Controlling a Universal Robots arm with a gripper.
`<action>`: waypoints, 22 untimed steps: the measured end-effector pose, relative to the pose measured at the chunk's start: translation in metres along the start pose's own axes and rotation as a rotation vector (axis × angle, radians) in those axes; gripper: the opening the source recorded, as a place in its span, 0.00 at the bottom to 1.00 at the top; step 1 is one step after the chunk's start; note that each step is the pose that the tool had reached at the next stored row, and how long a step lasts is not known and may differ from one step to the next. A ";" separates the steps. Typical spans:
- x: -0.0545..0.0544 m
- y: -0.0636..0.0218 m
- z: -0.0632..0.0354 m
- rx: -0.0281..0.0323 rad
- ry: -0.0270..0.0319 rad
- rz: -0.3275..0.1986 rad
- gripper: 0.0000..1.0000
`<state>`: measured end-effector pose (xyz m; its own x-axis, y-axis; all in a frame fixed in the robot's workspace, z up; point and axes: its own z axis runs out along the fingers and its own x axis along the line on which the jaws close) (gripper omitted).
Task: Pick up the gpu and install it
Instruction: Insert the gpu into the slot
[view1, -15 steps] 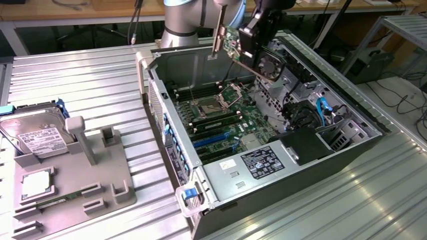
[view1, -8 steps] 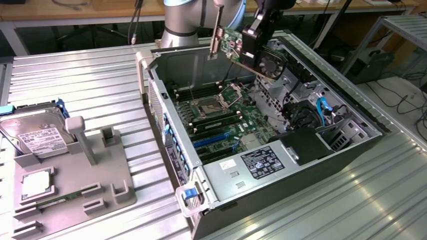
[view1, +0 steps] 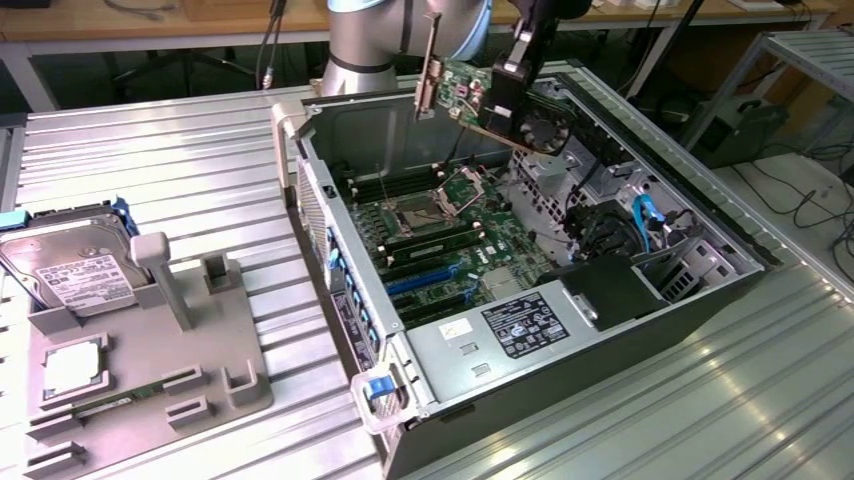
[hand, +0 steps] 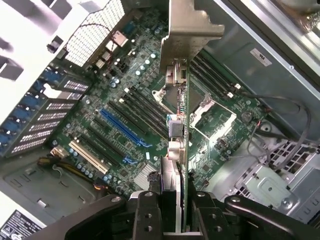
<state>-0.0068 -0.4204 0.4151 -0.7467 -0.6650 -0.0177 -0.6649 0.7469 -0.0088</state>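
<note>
One gpu (view1: 470, 92), thin, stiff, light, judged fragile: hung tilted above the open computer case (view1: 360, 140), jaws partly closed on its middle, between the metal bracket (hand: 187, 25) and the fan; bare board edges seemed safest to grip.

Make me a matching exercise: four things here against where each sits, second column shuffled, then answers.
1 gpu, thin green circuit card with metal bracket
2 boxy silver hard drive
3 small square silver chip
4 long blue slot

A on the motherboard in the open case
B in the grey holder's square recess
C clamped in the gripper above the case
D on the grey holder, white label showing

Pairs: 1-C, 2-D, 3-B, 4-A
</note>
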 end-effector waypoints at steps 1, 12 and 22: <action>0.000 0.0000 0.0000 -0.0003 -0.0001 -0.013 0.28; 0.000 0.0000 0.0000 -0.0027 -0.0013 -0.150 0.28; 0.000 -0.0001 0.0000 -0.0052 -0.0025 -0.291 0.28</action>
<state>-0.0068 -0.4204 0.4151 -0.5243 -0.8514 -0.0177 -0.8514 0.5245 -0.0088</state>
